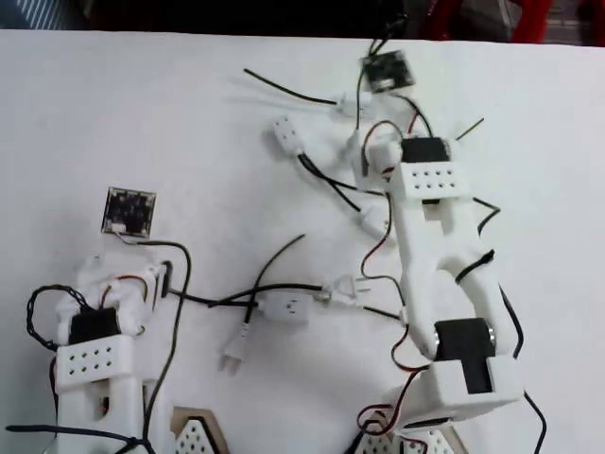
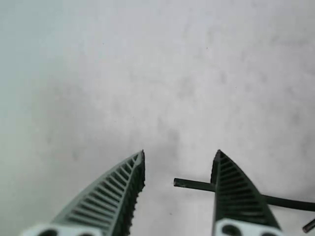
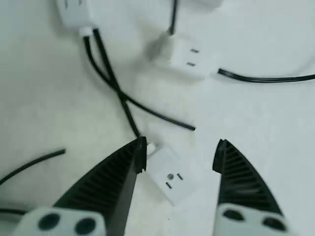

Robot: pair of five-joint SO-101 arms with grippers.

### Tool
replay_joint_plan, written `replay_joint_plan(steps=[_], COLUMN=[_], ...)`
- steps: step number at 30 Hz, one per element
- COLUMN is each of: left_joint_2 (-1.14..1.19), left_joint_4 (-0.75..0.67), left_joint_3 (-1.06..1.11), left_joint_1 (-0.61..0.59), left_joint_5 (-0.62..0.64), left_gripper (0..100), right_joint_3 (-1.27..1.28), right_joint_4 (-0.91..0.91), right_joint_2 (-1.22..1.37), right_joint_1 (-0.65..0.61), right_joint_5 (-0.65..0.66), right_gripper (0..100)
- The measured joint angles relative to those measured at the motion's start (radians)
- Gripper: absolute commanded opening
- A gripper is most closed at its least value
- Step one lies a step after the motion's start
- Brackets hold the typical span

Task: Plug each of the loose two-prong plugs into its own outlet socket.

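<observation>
Plug (image 1: 232, 355) on white table (image 1: 113, 113) | left end effector (image 2: 180, 153) spread, empty | right end effector (image 3: 182, 141) spread, empty

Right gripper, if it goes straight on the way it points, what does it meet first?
Probably the white outlet socket lying just ahead of the right gripper, between its open jaws; depth is unclear.

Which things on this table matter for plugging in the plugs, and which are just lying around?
For the job:
loose two-prong plug; second plug beside the centre socket; far socket; small socket by the right tool.

Lying about:
dark square board; second board at the table's far edge.
</observation>
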Motion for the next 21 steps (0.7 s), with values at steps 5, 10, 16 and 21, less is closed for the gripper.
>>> replay_joint_plan(steps=[5, 10, 16, 21], left_joint_2=[0.000, 0.000, 0.000, 0.000], left_joint_4=[0.000, 0.000, 0.000, 0.000], left_joint_3=[0.000, 0.000, 0.000, 0.000], left_joint_1=[0.000, 0.000, 0.000, 0.000], left_joint_5=[0.000, 0.000, 0.000, 0.000], left_gripper=[23, 23, 23, 23], right_joint_3=[0.037, 0.061, 0.003, -0.157], right_joint_4=[-0.037, -0.245, -0.416, -0.423], right_joint_2=[0.008, 0.100, 0.292, 0.480], right_joint_1=[-0.095, -0.169, -0.213, -0.210], right_joint_5=[0.031, 0.031, 0.031, 0.031], right_gripper=[20.9, 20.9, 20.9, 20.7])
